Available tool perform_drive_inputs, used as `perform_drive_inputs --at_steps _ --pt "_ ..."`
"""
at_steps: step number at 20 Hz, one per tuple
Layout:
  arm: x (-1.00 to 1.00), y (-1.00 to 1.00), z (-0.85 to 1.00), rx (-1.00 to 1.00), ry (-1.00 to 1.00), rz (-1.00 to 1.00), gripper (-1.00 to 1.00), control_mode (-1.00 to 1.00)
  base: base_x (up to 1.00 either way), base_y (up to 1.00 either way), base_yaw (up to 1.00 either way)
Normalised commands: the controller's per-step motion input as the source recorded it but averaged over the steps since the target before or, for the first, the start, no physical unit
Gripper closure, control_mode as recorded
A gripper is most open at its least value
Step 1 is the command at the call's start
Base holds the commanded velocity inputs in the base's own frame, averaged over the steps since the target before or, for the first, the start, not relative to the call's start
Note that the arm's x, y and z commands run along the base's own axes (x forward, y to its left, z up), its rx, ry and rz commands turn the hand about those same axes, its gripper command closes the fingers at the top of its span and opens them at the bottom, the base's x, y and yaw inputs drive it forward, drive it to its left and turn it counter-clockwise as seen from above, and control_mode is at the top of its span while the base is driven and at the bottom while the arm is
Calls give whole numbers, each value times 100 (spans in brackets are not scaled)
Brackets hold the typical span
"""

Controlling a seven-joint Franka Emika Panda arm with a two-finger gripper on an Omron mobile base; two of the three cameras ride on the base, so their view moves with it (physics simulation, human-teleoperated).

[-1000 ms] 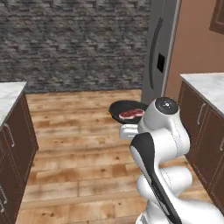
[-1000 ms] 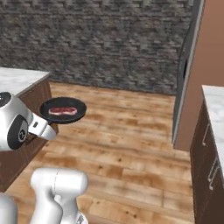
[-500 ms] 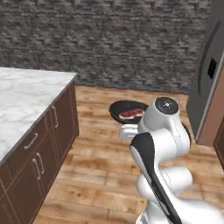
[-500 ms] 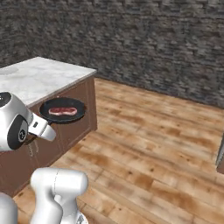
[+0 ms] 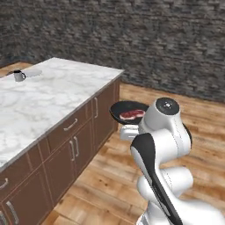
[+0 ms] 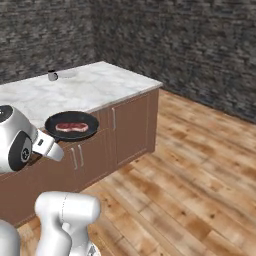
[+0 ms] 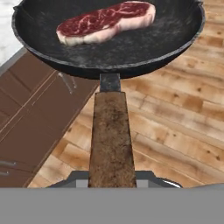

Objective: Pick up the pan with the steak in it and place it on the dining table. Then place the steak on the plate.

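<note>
My gripper [image 7: 113,177] is shut on the brown wooden handle [image 7: 111,135] of the black pan [image 7: 131,48], which I hold level above the wooden floor. The red-pink steak [image 7: 105,22] lies flat inside the pan, near its middle. From the left base view, the pan [image 5: 127,112] with the steak [image 5: 132,114] hangs just beyond the arm's head, beside the corner of the dining table [image 5: 48,96]. The right base view has the pan [image 6: 72,125] in front of the table's cabinet face. A white plate [image 6: 67,74] lies at the table's far end.
A small grey mug [image 5: 18,75] stands beside the plate on the marble top. The island's brown cabinet doors [image 6: 127,125] face the arm. A dark stone wall [image 5: 154,39] runs behind, with open wooden floor [image 6: 200,165] to the right.
The whole scene has swung across both base views: the camera has turned, the fridge has left the picture and the marble island has come in close. The pan stays held the same.
</note>
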Motion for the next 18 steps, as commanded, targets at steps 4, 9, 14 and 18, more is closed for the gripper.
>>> perform_drive_inputs --at_steps 4,9,14,18 --pt "0 0 0 0 0 0 100 100 -2 0 50" --pt "0 0 0 0 0 0 100 100 -3 0 50" --pt "0 0 0 0 0 0 100 100 -4 -2 49" --pt "0 0 0 0 0 0 100 100 -2 -6 46"
